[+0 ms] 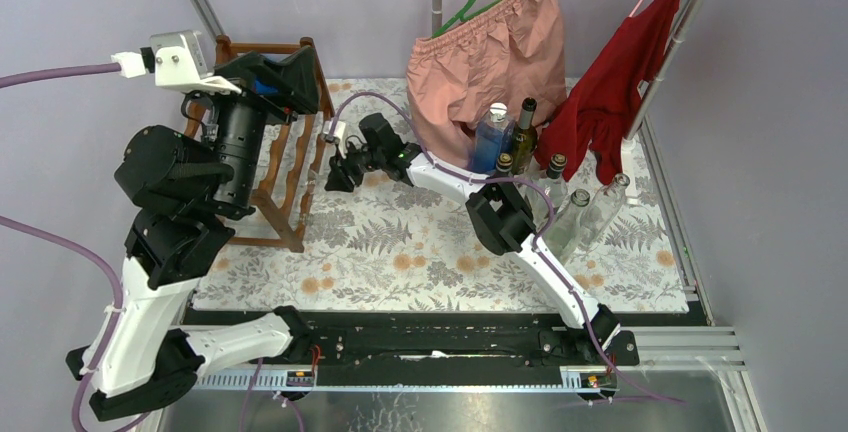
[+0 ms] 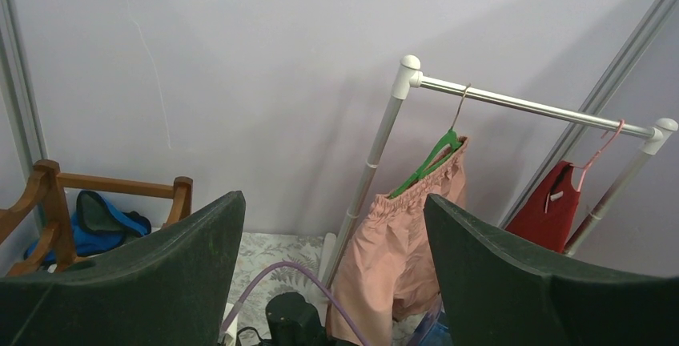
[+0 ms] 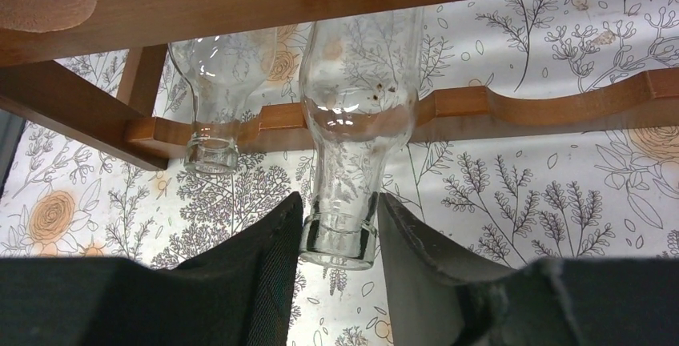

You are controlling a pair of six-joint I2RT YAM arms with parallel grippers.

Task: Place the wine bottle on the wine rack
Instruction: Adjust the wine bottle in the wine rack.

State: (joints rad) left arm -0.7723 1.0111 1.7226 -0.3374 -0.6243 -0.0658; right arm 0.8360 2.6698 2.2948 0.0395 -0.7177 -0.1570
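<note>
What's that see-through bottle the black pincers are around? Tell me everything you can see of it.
The clear bottle is colourless glass, seemingly empty, with a few small specks inside its shoulder. It lies in the wine rack across a wavy wooden rail, neck pointing toward the camera. The right gripper has its dark fingers against the neck's thick lip on both sides. A second clear bottle lies beside it, apart.
</note>
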